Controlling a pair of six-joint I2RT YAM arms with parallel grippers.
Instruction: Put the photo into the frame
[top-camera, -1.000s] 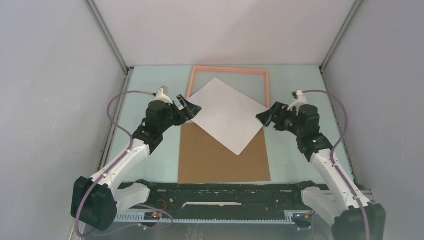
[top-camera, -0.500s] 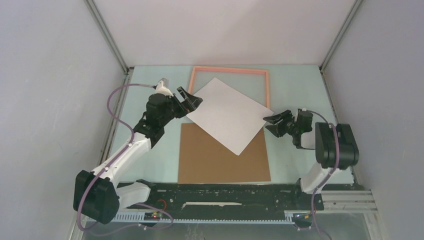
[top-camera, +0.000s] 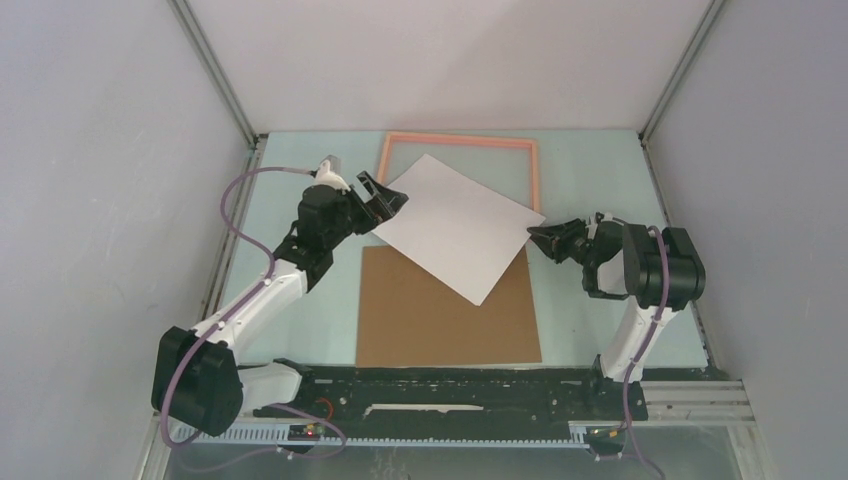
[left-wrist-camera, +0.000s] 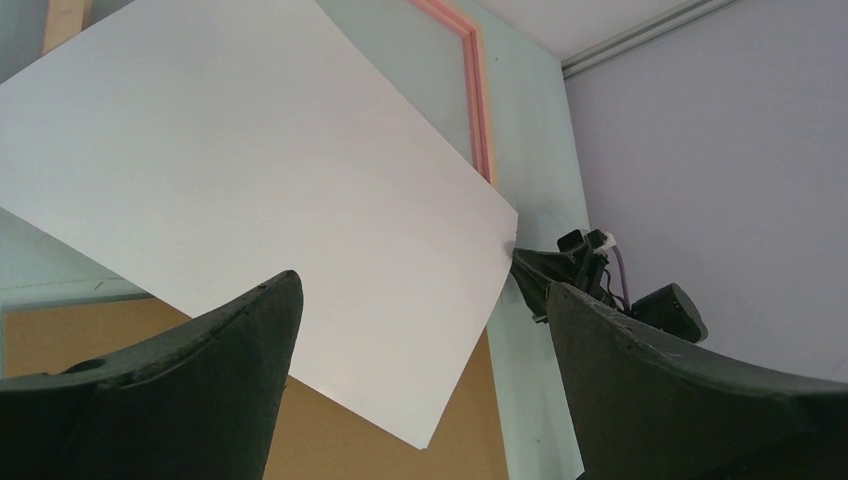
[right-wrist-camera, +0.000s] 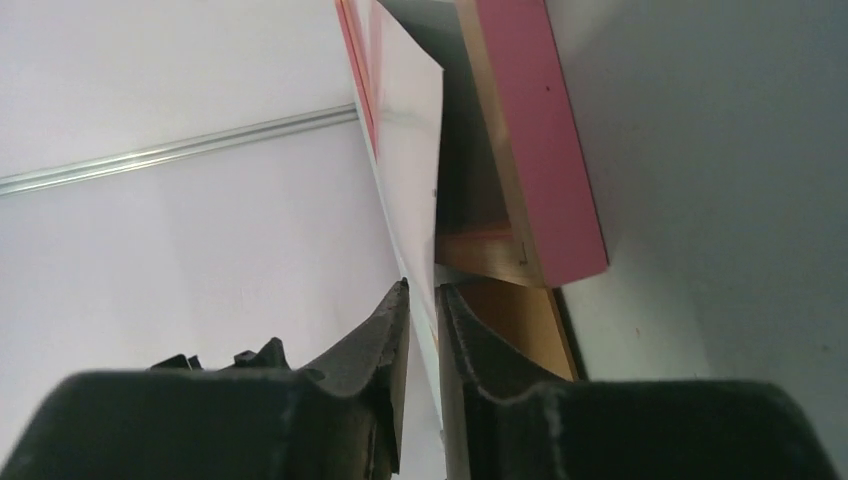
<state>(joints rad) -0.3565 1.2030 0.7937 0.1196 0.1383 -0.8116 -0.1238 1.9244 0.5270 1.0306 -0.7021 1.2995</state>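
Observation:
The photo lies white side up and turned askew, over the near part of the salmon-pink frame and the far part of a brown board. My left gripper is open by the photo's left edge. In the left wrist view its fingers stand wide apart with the photo beyond them. My right gripper is at the photo's right corner. In the right wrist view its jaws are nearly together with the photo's edge in the slit. I cannot tell whether they pinch it.
The frame's near right corner sits just beyond the right fingertips, with the brown board below it. Grey walls close in the pale green table on three sides. A black rail runs along the near edge.
The right arm folded back and its gripper dropped low at the photo's right corner, jaws going from wide to nearly together. The photo turned slightly. The left gripper edged farther away, still open.

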